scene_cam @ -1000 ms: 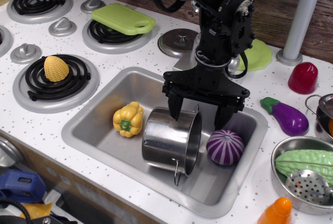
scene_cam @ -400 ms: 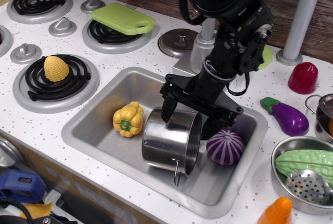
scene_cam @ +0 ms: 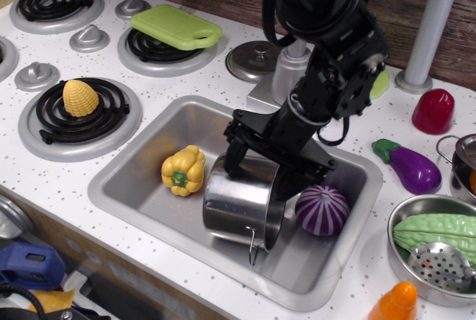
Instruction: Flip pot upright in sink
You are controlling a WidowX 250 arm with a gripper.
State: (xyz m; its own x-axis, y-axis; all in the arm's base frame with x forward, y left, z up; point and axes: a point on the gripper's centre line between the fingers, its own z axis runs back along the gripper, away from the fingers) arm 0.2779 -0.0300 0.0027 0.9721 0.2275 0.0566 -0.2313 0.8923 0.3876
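The shiny steel pot [scene_cam: 239, 205] lies on its side in the middle of the sink [scene_cam: 149, 158], its open mouth facing right and one wire loop handle pointing down at the front. My black gripper [scene_cam: 256, 171] is open and low over the pot's upper back edge. Its jaws straddle the pot's rim, one fingertip [scene_cam: 232, 162] at the left and the other near the mouth. I cannot tell whether the fingers touch the steel.
A yellow pepper [scene_cam: 183, 170] lies left of the pot and a purple striped onion [scene_cam: 321, 210] right of it, both in the sink. The faucet base [scene_cam: 288, 74] stands behind. An eggplant [scene_cam: 410, 165], a steel bowl with a green vegetable [scene_cam: 435, 242] and an orange piece [scene_cam: 396, 304] are at the right.
The gripper has dropped lower and shifted left, tilting, so its open jaws now reach around the pot's rim. The pot has not moved.
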